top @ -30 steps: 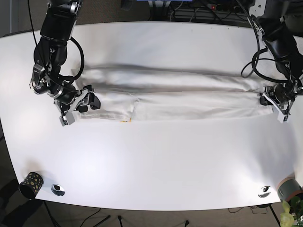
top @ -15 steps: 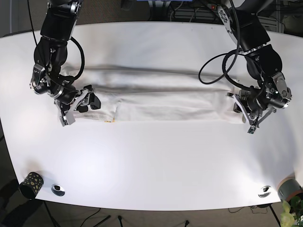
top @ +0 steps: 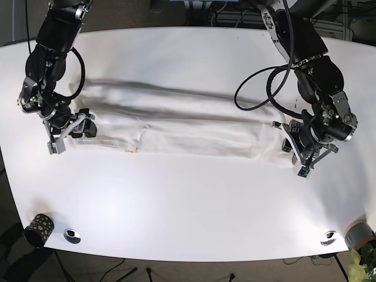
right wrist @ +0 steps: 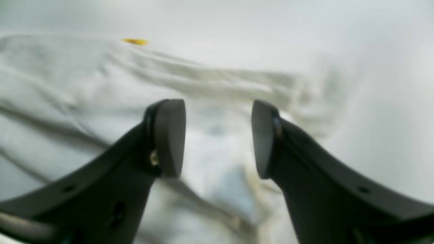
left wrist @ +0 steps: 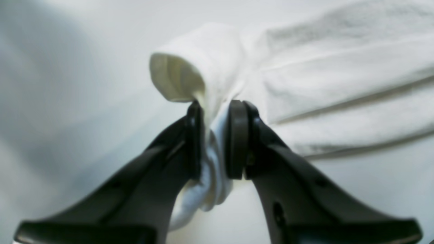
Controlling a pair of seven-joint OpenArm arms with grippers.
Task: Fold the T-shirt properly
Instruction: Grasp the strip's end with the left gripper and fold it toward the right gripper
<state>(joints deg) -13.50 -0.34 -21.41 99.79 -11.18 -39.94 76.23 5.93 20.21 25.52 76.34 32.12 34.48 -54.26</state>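
Left hand [left wrist: 215, 142]: pinched on a bunched end of the T-shirt [top: 194, 120].
Right hand [right wrist: 218, 139]: spread, held over the opposite end.
T-shirt: laid lengthwise across the worktop [top: 188, 205], long axis spanning hand to hand.

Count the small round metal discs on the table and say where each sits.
2. One disc lies near the front edge of the table on the base view's left, beside a spotted cup. The other disc lies near the front edge on the right. None looks hidden.
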